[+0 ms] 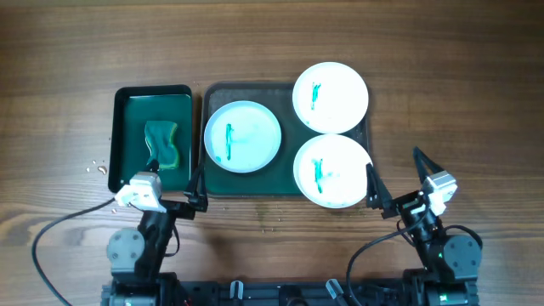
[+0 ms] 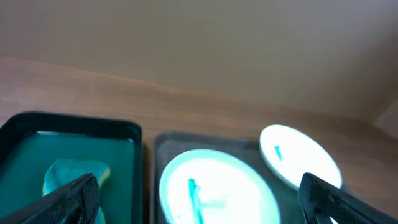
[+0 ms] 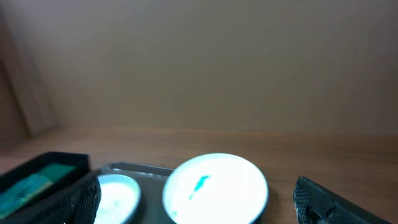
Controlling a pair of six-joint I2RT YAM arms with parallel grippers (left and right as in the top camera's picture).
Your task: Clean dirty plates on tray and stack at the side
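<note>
Table: brown wood grain, seen from my overhead feed, with both trays side by side at its middle.
Large tray: dark green, carrying all three plates.
Small tray: black-rimmed, just left of the large one, holding the sponge.
Left plate: flat inside the large tray, with a teal streak left of its centre.
Far-right plate: smeared teal, overhanging the tray's far rim.
Near-right plate: smeared teal, overlapping the tray's near right corner.
Sponge: green, lying in the small tray.
Left gripper: I read it spread wide and empty, at the near edge of the trays.
Right gripper: likewise wide and empty, near the tray's right corner.
</note>
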